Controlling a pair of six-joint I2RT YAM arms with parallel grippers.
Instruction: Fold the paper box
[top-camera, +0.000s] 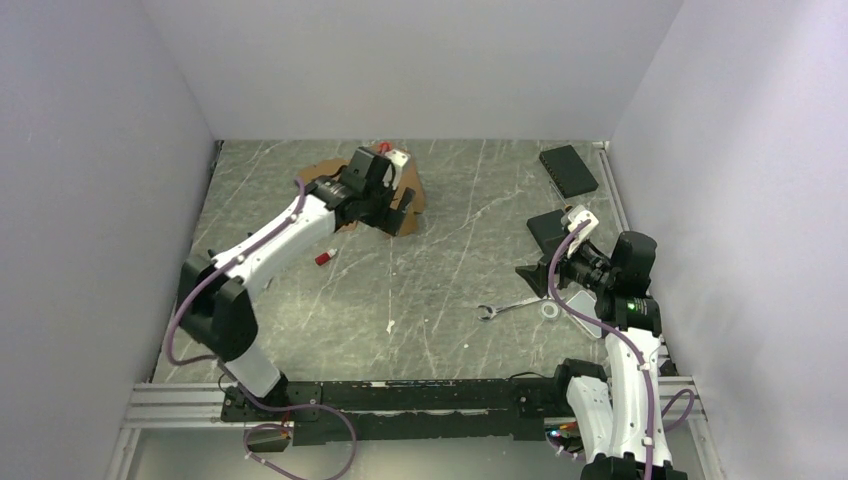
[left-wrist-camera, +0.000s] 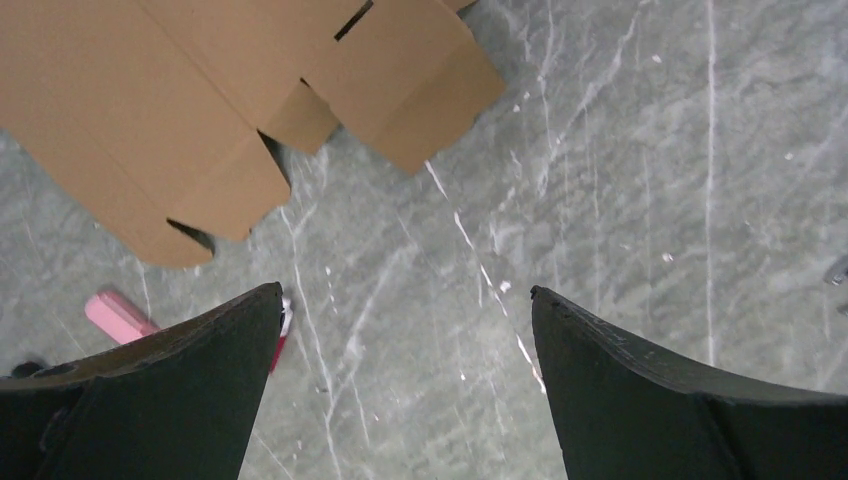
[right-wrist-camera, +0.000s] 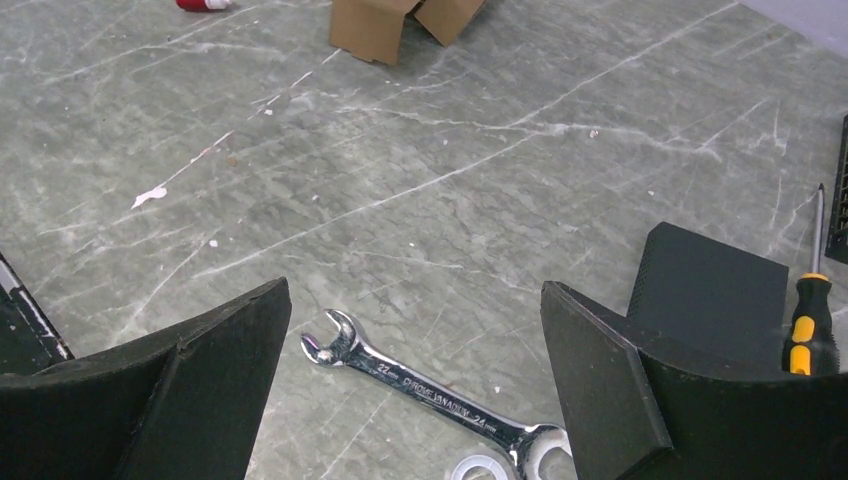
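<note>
1. Table (top-camera: 430, 300): you see a grey marbled top with pale streaks.
2. Wrench (right-wrist-camera: 430, 392): silver, lying flat, open end at your left in the right wrist view.
3. Black pad (right-wrist-camera: 715, 290): find it just right of the wrench; a screwdriver (right-wrist-camera: 805, 330) with a yellow-and-black handle lies along its right side.
4. Second black pad (top-camera: 568, 168): look near the far right corner.
5. Red-and-white piece (top-camera: 324, 258): small, on the table's left half.

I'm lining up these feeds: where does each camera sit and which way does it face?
Top external: above and behind the bases, looking down on the table; both arms show, left gripper by the paper box.
Left wrist: on the left arm, facing down at the box's flaps; its open fingers show.
Right wrist: on the right arm, facing across the table over the wrench; its open fingers show.
Shared: all three see the paper box.
</note>
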